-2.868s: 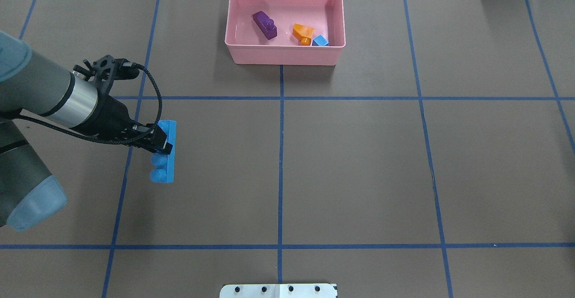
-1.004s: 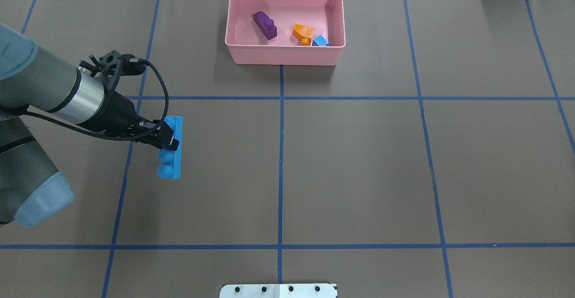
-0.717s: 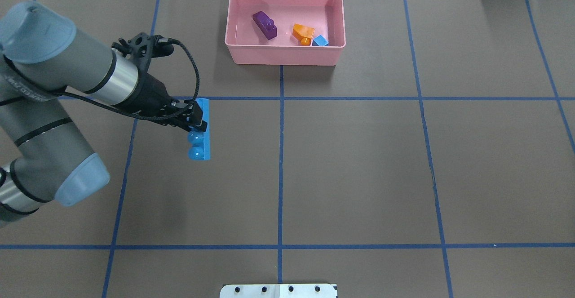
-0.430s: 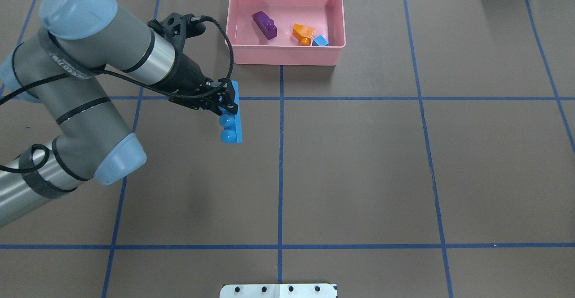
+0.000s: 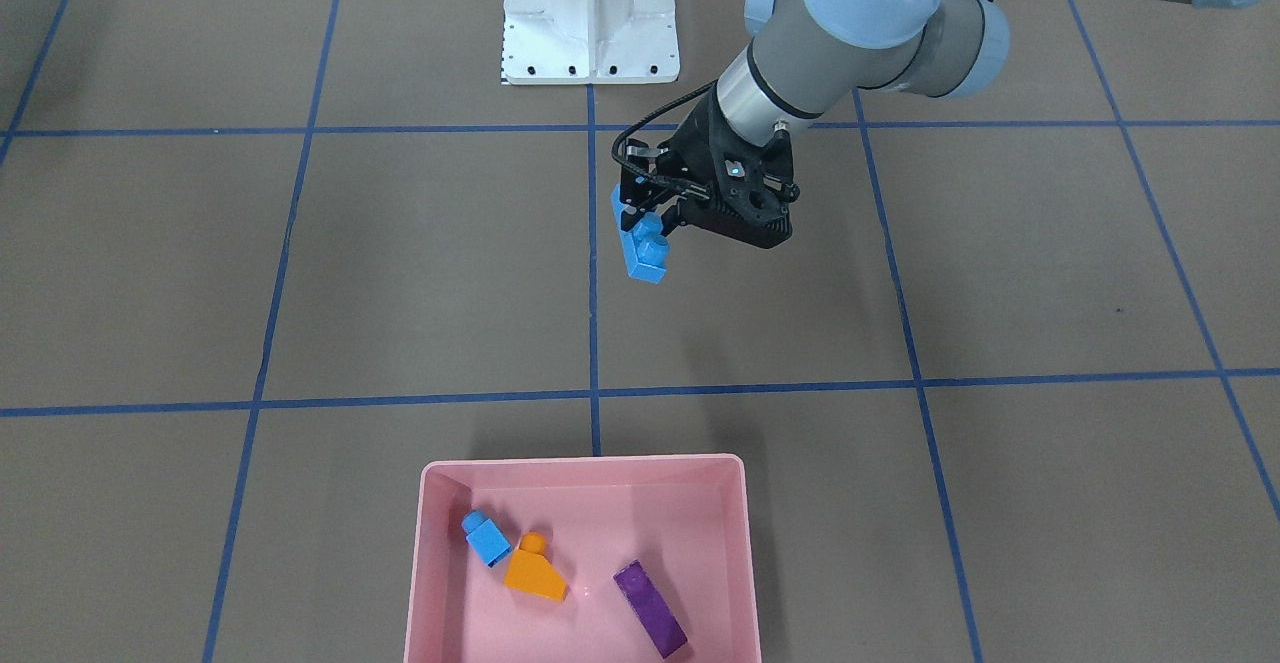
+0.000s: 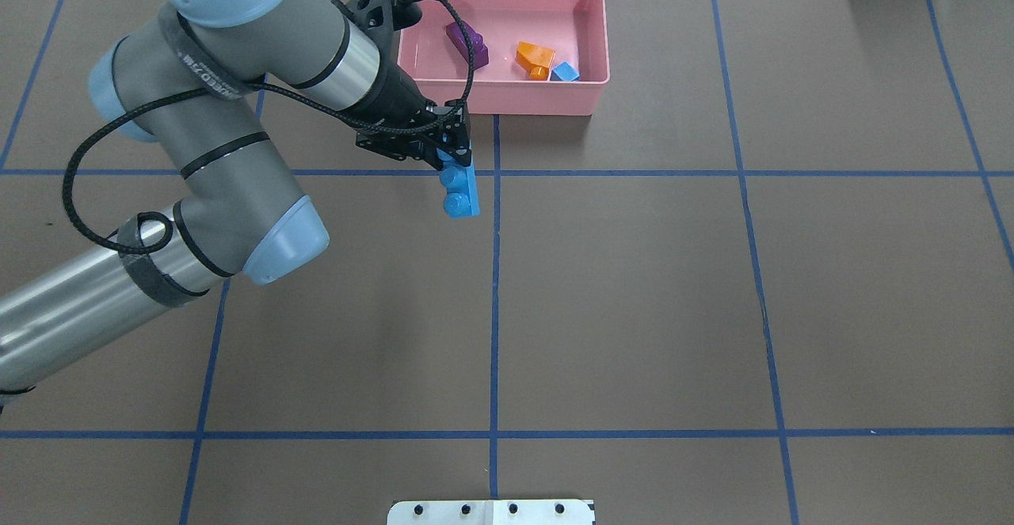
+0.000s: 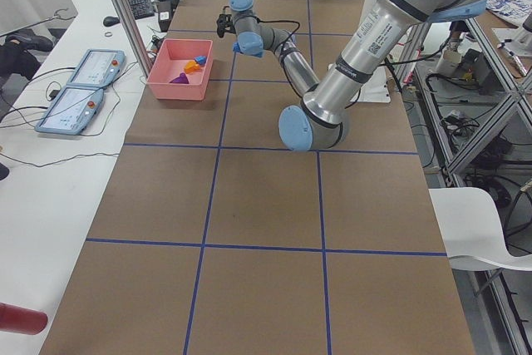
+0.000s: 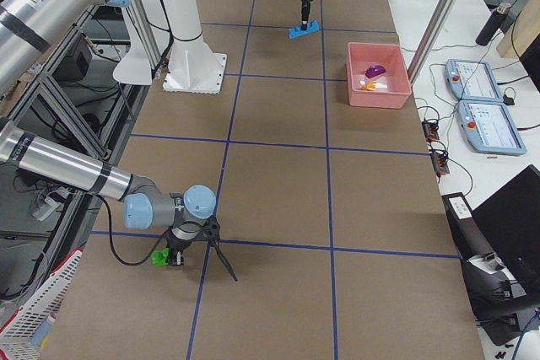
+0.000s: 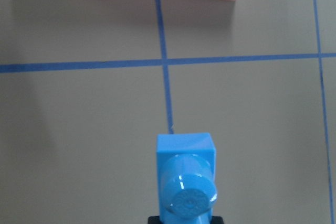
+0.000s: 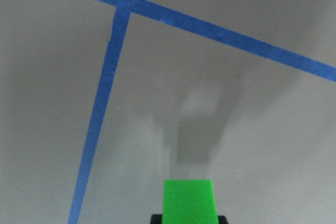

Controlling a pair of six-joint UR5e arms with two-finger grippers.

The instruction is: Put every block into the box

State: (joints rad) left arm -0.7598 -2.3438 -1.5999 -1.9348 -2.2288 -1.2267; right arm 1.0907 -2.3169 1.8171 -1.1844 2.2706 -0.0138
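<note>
One long blue brick (image 6: 462,194), clamped — end effector (image 6: 452,158)

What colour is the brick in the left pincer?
Blue; the brick shows best in the left wrist view.

The left pincer (image 6: 453,157) has carried the long blue brick (image 6: 462,192) across to just beside the pink box (image 6: 507,101).

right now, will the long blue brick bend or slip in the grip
The long blue brick looks like rigid plastic, so it probably won't bend. The left gripper pinches it near its middle, but it might pivot if bumped. Its glossy studs suggest slickness.
</note>
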